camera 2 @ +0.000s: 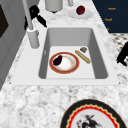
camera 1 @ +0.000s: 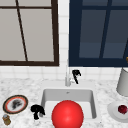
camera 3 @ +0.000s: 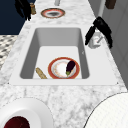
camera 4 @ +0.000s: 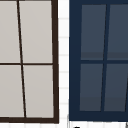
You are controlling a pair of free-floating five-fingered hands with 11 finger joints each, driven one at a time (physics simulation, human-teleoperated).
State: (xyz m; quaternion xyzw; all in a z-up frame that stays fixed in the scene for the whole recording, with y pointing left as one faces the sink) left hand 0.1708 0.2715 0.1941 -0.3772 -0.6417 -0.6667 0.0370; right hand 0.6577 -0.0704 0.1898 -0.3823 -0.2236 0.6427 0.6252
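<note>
the faucet (camera 3: 96, 41) is standing at the back rim of the sink (camera 3: 30, 50), behind the basin, and your right hand (camera 3: 100, 28) is hovering at it. in the right side view that hand's fingers (camera 3: 88, 37) are hanging spread and loosely bent over the faucet base and lever; i cannot tell whether they are touching it, and they are not closing round anything. in the front view the same hand (camera 1: 76, 75) is sitting just right of the spout.

judging by its look, the faucet is rigid, fixed metal: it is not going to lift, only its lever is likely to swing. the finish looks smooth and probably slippery, so you are better off pressing on the lever's end with straight fingers than pinching the neck.

inside the basin a red-rimmed plate (camera 3: 62, 68) is lying flat with an eggplant (camera 3: 70, 67) on it, and a baguette-like stick (camera 3: 41, 73) is lying beside the plate. the plate is probably fragile.

your left hand (camera 1: 37, 110) is hanging idle at the sink's front left corner, fingers curled, holding nothing. on the counter (camera 1: 25, 87) a patterned plate (camera 1: 15, 104) and a small jar (camera 1: 6, 120) are sitting to its left; a white dish (camera 1: 113, 112) with a dark red fruit (camera 1: 122, 109) is sitting to the right.
</note>
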